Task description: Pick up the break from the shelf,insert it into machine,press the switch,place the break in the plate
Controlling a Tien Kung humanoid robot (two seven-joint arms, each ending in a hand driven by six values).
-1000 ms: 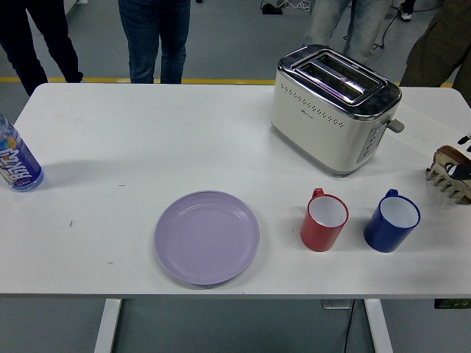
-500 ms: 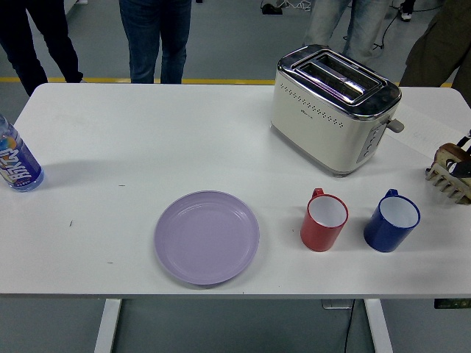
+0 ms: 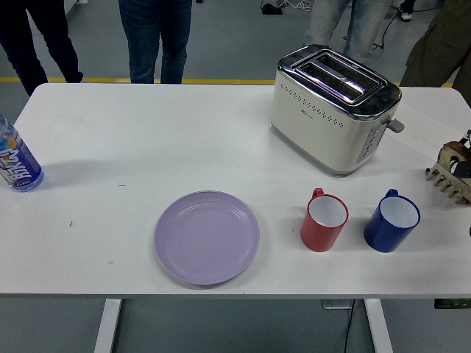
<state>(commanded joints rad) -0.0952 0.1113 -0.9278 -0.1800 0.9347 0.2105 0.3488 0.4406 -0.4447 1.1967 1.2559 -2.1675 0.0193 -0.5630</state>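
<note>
A rack (image 3: pixel 446 182) stands at the table's right edge, cut off by the picture. A brown slice of bread (image 3: pixel 450 154) sits in it, only partly in view. A small dark part of my right hand (image 3: pixel 464 168) shows at the picture's edge against the bread and rack; its grip is hidden. The cream and chrome toaster (image 3: pixel 331 118) stands at the back right with both top slots empty and its lever (image 3: pixel 396 126) up. The empty lilac plate (image 3: pixel 207 237) lies near the front middle. My left arm is out of sight.
A red cup (image 3: pixel 324 220) and a blue cup (image 3: pixel 391 220) stand in front of the toaster, between it and the table's near edge. A water bottle (image 3: pixel 16 163) stands at the far left. Several people's legs (image 3: pixel 154 37) show beyond the far edge.
The bread has shifted slightly in the rack. Nothing else on the table has moved.
</note>
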